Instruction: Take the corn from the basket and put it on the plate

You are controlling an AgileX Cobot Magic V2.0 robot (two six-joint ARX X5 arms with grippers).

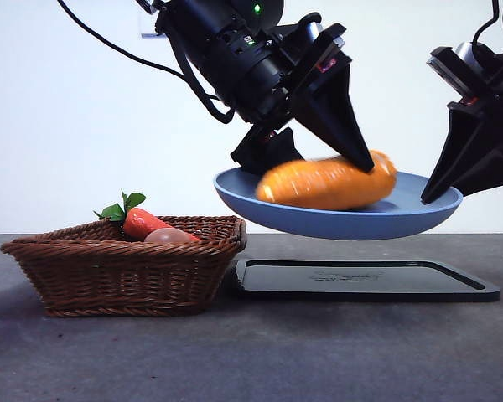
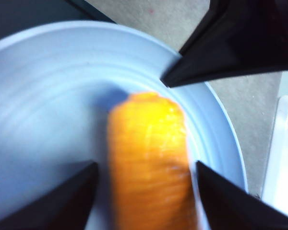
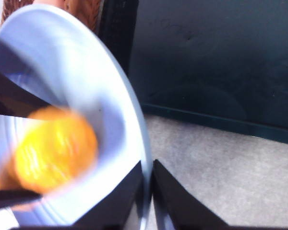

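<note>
- Plate (image 1: 402, 219) rim is pinched by the closed right gripper (image 3: 148, 191).
- Corn (image 2: 151, 163) sits between the left gripper's (image 2: 146, 191) parted jaws, seemingly unclamped.
- Plate is best kept level during withdrawal.

You are looking at two black arms in the front view. The one in the upper middle is showing a round matte housing, a green light glowing near the top edge, a small red marking on its side, and black cables trailing toward the upper left. Its tool (image 1: 314, 138) ends in broad, wedge-shaped black jaws. The second tool (image 1: 453, 180), at the right edge, is showing matching wedge jaws beneath a grey-metal wrist block.
</note>
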